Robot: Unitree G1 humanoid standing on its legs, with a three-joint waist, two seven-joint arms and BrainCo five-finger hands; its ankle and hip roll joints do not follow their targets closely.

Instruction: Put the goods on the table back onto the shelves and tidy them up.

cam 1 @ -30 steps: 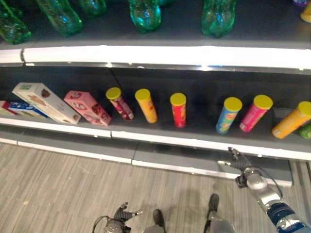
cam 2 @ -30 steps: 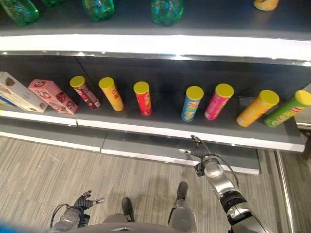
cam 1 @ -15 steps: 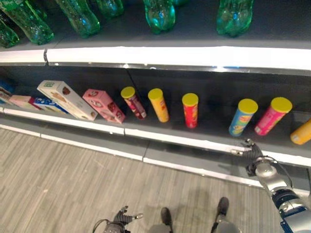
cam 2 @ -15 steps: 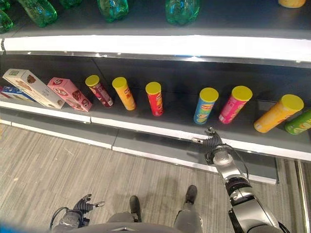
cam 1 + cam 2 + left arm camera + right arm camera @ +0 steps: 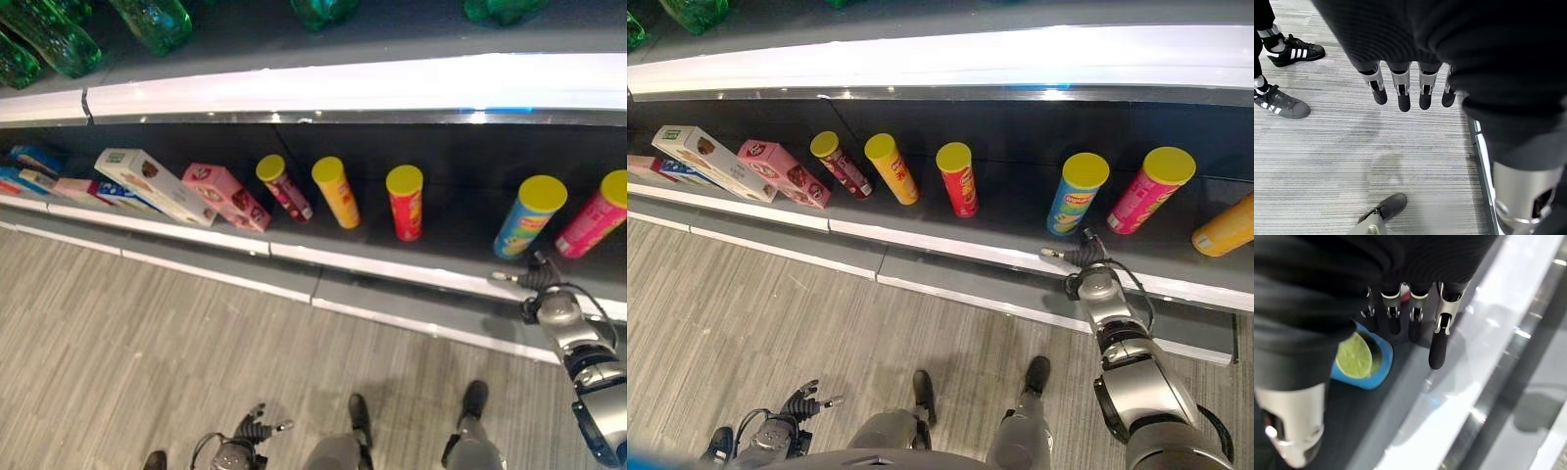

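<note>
I see my right robot hand (image 5: 1084, 259) up at the front edge of the lower shelf (image 5: 950, 251). Its fingers (image 5: 1437, 345) are straight and loose, and it holds nothing. It sits just beside the blue chip can (image 5: 1077, 194), right in front of it. In the right wrist view the can's blue side and a green lime picture (image 5: 1355, 357) show past the fingers.

My left robot hand (image 5: 803, 401) hangs low over the grey floor (image 5: 118, 333). Its fingers (image 5: 1403, 93) are straight too, and it is holding nothing.

The goods stand in a row on the lower shelf. All the cans have yellow lids. From my left I see a dark red chip can (image 5: 284, 186), an orange chip can (image 5: 336, 191), a red chip can (image 5: 405, 201), the blue one, and a pink chip can (image 5: 1151, 188). Another orange chip can (image 5: 1225, 227) stands upright at the far right.

Left of the cans is a pink box (image 5: 225, 196), standing upright. Beside it is a white box (image 5: 155, 184), also upright. More flat boxes (image 5: 39, 176) lie past it.

On the shelf above stand green bottles (image 5: 59, 39).

A person's black shoes with white stripes (image 5: 1288, 51) stand on the floor near my left robot hand.
</note>
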